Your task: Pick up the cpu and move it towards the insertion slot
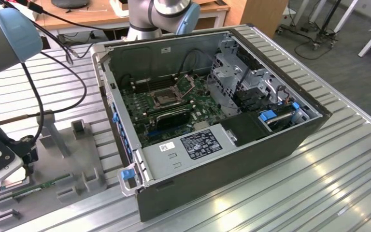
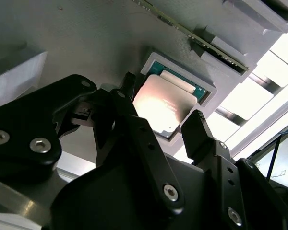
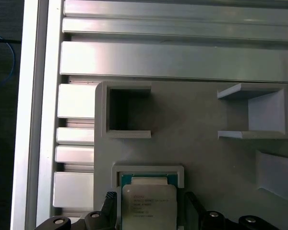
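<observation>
on the ribbed metal table [image 1: 340, 159], the cpu [image 3: 149, 208] is seated in a raised grey nest [image 3: 149, 168], so its edges are left exposed. the claw [image 2: 163, 98] is held open, one finger at either side of the chip, with nothing gripped. the insertion slot [image 1: 166, 96] lies well apart, inside the open computer case [image 1: 237, 164].

Grey arm [image 1: 152, 19], blue joint caps [image 1: 19, 30], black tool [image 2: 163, 102], silver screws [image 2: 171, 192]
</observation>
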You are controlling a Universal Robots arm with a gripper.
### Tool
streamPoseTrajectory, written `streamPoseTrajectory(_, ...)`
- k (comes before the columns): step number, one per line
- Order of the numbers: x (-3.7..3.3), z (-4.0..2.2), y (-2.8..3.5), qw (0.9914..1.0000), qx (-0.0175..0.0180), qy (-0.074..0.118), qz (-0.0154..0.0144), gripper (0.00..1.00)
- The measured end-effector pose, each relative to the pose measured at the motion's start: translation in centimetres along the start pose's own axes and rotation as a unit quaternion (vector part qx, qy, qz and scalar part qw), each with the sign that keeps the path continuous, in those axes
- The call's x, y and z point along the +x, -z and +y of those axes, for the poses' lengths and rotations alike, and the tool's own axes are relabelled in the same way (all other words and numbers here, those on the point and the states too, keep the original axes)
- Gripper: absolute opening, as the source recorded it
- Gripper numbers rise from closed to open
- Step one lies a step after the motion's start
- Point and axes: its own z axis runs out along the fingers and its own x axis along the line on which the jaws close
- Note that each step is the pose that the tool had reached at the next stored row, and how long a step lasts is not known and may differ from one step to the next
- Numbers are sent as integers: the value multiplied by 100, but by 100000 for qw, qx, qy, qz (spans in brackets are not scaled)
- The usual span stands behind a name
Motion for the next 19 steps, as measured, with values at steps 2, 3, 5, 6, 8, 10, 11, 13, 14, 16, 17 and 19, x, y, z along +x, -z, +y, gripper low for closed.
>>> streamPoseTrajectory(2,2,-1,0,100000,1,-1,-1,66)
streamPoseTrajectory(3,3,-1,0,100000,1,1,-2,66)
streamPoseTrajectory(5,3,-1,0,100000,-1,5,-3,66)
streamPoseTrajectory(6,3,-1,0,100000,0,3,-2,66)
streamPoseTrajectory(8,5,0,0,100000,-1,1,-2,66)
streamPoseTrajectory(10,6,0,0,100000,-1,1,-2,66)
streamPoseTrajectory(11,6,0,-1,100000,-2,1,-5,66)
streamPoseTrajectory(13,6,0,0,100000,-2,2,-2,66)
streamPoseTrajectory(14,6,0,0,100000,0,2,-3,66)
streamPoseTrajectory(16,7,0,0,100000,0,2,-3,66)
streamPoseTrajectory(17,7,0,-1,100000,-3,2,-6,66)
streamPoseTrajectory(19,8,0,-1,100000,-1,0,-3,65)
